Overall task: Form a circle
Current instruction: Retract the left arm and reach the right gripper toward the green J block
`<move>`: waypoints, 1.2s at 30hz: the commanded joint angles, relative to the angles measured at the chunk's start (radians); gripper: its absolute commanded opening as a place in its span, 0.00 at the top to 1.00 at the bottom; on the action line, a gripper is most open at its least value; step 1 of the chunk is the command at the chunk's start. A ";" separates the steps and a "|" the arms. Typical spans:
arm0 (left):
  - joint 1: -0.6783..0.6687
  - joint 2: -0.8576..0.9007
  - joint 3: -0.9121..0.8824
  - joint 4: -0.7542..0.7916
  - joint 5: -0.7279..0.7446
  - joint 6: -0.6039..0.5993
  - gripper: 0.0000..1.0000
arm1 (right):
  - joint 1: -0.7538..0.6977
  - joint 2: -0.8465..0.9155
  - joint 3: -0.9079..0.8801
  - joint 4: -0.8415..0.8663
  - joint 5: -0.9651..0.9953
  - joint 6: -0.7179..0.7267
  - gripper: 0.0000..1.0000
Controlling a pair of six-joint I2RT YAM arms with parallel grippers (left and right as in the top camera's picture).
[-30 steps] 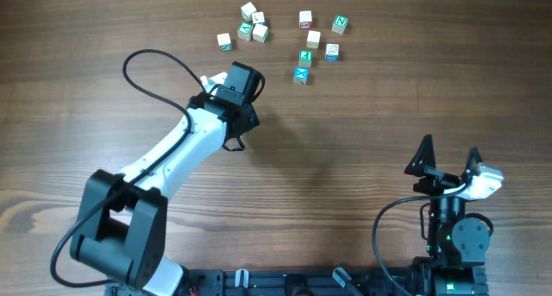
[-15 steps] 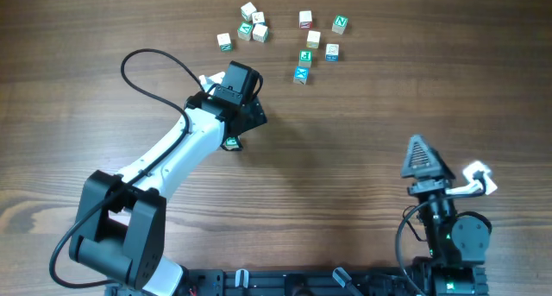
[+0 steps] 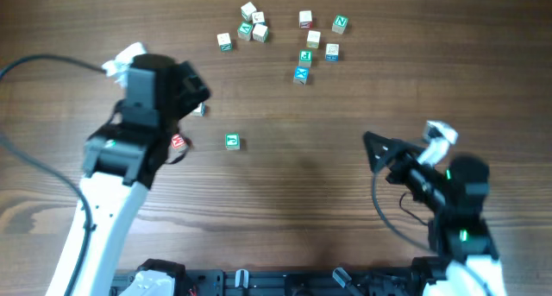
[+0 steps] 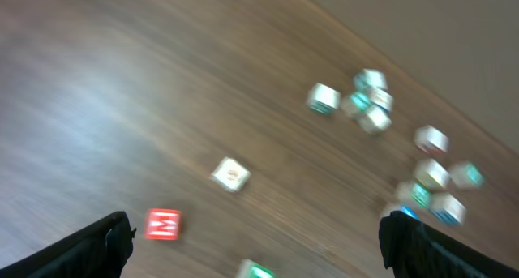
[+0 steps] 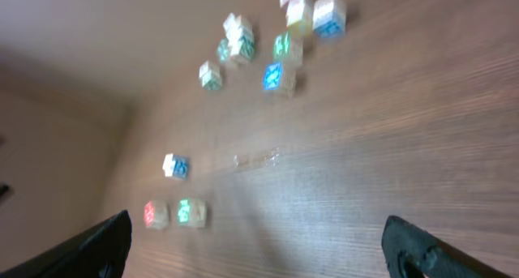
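My left gripper (image 4: 255, 223) has let go and swung to centre-left, jaws wide. The green-faced wooden letter cube (image 3: 231, 141) now sits mid-frame near the red-faced wooden cube (image 3: 178, 142). My right gripper (image 5: 255, 224) is wide and empty. No circle yet: the other pale wooden cubes (image 3: 304, 56) lie scattered at top centre.

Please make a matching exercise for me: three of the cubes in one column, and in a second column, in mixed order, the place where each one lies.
Column 1
1. red cube
2. blue X cube
3. green N cube

Column 2
A. rightmost cube of the upper groups
B. leftmost cube in view, low in the overhead view
C. lowest cube of the upper right group

Pairs: 1-B, 2-C, 3-A
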 commanded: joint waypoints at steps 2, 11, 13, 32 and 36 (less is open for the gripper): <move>0.139 -0.010 0.005 -0.080 0.085 0.014 0.00 | 0.182 0.386 0.334 -0.200 0.024 -0.222 0.00; 0.378 -0.009 0.004 -0.285 0.146 -0.102 0.00 | 0.554 0.855 0.549 -0.016 0.098 -0.143 0.00; 0.410 -0.008 0.003 -0.296 0.148 -0.102 0.00 | 0.615 0.898 0.557 0.011 0.211 -0.101 0.00; 0.450 -0.002 0.002 -0.337 0.199 -0.102 0.00 | 0.852 1.209 0.645 0.257 0.518 -0.161 0.07; 0.450 -0.002 0.002 -0.339 0.199 -0.102 0.00 | 0.874 1.215 0.645 0.266 0.604 -0.173 0.17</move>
